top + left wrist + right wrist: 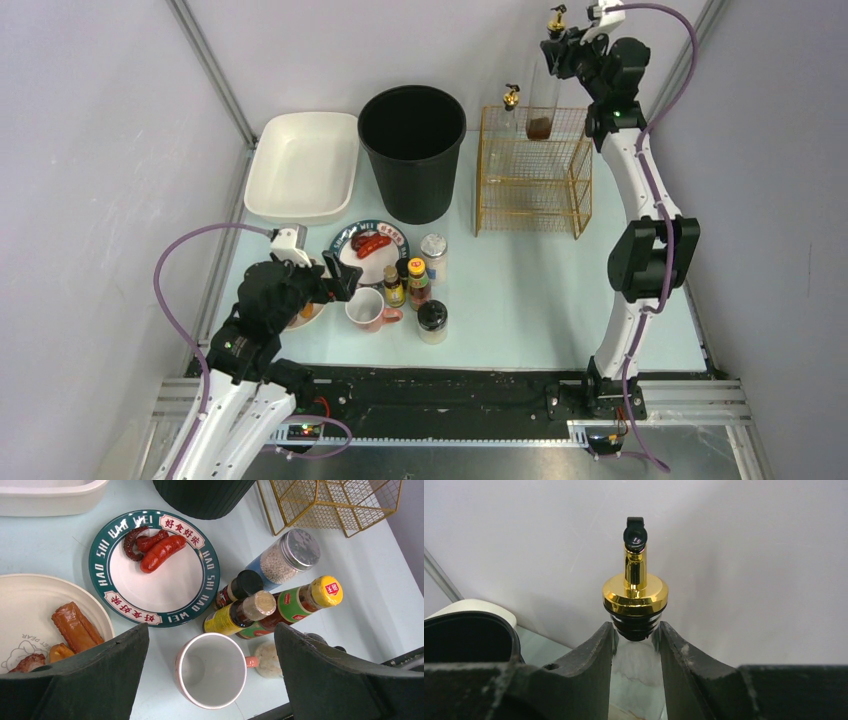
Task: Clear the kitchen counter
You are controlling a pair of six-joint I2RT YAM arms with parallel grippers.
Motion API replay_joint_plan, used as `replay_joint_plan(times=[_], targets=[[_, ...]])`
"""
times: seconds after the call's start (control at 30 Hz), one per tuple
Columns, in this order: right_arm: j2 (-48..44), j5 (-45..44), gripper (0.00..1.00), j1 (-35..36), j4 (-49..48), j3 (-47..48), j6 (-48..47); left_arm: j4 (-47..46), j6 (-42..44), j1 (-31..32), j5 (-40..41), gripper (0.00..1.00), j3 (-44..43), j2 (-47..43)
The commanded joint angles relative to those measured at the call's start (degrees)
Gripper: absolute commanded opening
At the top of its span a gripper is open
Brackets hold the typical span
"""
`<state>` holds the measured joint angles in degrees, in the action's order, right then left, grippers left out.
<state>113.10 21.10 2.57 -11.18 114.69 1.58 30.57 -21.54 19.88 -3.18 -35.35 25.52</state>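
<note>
Overhead, we see the pale mint desk (520, 300) filling the middle of the top view, with grey walls on three sides and a black rail (450, 385) along its near edge. At the far edge, left to right, stand a white tray (300, 165), a black bin (412, 150) and a gold wire rack (530, 175). Near the left front, close together, sit a green-rimmed plate (100, 575) of sausages, a white mug (210, 675) and a cluster of condiment bottles (235, 615). From those bottles across to the right arm's base, bare desk surface shows. The left pincer (210, 632) hangs above the desk over the mug, jaws spread wide and holding nothing. The right pincer (636, 630) is high at the desk's far right corner, above the rack. It is clamped on the neck of a glass bottle (634, 665) just under its gold pourer (635, 592).
</note>
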Motion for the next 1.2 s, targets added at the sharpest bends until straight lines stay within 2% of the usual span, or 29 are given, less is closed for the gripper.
replay_joint_plan(times=[0.0,0.6,1.17], targets=[[-1.3,0.5,0.0,0.2,-7.1,1.7,0.6,-1.2,0.0,0.3,0.5,0.98,0.0,0.3],[-8.0,-0.9,0.0,1.6,-17.6,-23.3,2.2,-1.2,0.0,0.3,-0.2,0.98,0.0,1.2],[-11.2,-1.5,0.0,2.2,-13.6,-26.0,-1.3,-1.2,0.0,0.2,-0.1,0.98,0.0,0.8]])
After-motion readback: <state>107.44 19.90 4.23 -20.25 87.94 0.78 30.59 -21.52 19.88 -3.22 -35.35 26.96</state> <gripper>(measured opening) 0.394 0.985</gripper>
